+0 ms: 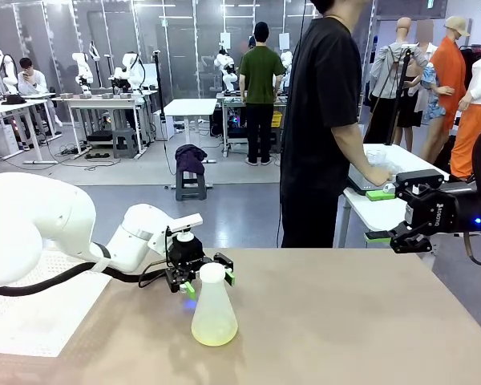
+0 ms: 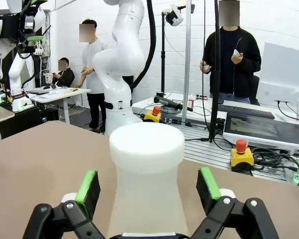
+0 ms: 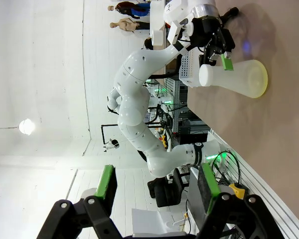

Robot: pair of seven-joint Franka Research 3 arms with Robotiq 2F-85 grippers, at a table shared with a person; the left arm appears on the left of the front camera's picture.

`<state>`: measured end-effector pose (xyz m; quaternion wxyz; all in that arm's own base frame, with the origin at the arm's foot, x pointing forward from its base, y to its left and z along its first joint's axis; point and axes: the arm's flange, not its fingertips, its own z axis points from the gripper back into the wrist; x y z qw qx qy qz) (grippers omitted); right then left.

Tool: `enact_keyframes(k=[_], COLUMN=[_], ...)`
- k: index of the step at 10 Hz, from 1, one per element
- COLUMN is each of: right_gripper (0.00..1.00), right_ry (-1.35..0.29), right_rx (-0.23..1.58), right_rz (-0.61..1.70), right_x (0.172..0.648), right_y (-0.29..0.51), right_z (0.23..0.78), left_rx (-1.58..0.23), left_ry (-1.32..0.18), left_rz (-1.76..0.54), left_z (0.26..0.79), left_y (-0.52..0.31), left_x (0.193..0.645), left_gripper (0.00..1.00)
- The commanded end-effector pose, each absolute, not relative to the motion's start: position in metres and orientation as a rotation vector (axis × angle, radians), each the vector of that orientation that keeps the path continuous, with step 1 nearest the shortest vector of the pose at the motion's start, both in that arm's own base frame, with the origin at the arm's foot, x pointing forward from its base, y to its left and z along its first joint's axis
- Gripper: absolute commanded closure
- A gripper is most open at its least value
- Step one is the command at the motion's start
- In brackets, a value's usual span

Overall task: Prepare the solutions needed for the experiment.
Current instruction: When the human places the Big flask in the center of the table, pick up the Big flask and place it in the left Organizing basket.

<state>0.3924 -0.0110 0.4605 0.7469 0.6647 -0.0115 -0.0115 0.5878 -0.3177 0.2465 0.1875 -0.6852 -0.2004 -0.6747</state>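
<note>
Step in hand looks like the grasp approach: left gripper [image 2: 148,191] sits with jaws released wide on either side of the neck of the capped flask [image 1: 213,309], pads apart from it, flask upright on the surface [image 1: 345,321] with the solutions [image 1: 214,331] a shallow yellow layer at its bottom. Next move, likely, is closing squarely on the neck without tipping it (narrow neck, wide base). Right gripper [image 3: 157,191] hangs well off to the side, jaws parted, empty.

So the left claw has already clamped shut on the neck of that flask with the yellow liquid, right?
Not quite. The left gripper is open: in the left wrist view its green pads stand apart on either side of the flask neck, with gaps. The yellow liquid sits in the flask's base.
</note>
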Motion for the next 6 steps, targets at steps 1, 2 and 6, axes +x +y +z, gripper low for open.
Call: enact_keyframes(k=[1, 2, 6], right_gripper=[0.17, 0.17, 0.17], right_ry=[-0.033, -0.033, -0.033], right_rx=[1.465, 1.465, 1.465], right_rz=[-0.018, -0.018, -0.018], right_x=[0.392, 0.392, 0.392], right_y=[-0.011, -0.011, -0.011], right_z=[0.463, 0.463, 0.463], left_rx=[-1.945, -1.967, -1.972], left_ry=[-0.585, -0.571, -0.565], left_rz=[-1.875, -1.878, -1.876], left_z=[0.243, 0.241, 0.238], left_y=[-0.323, -0.326, -0.334], left_x=[0.585, 0.581, 0.571], left_gripper=[0.0, 0.0, 0.0])
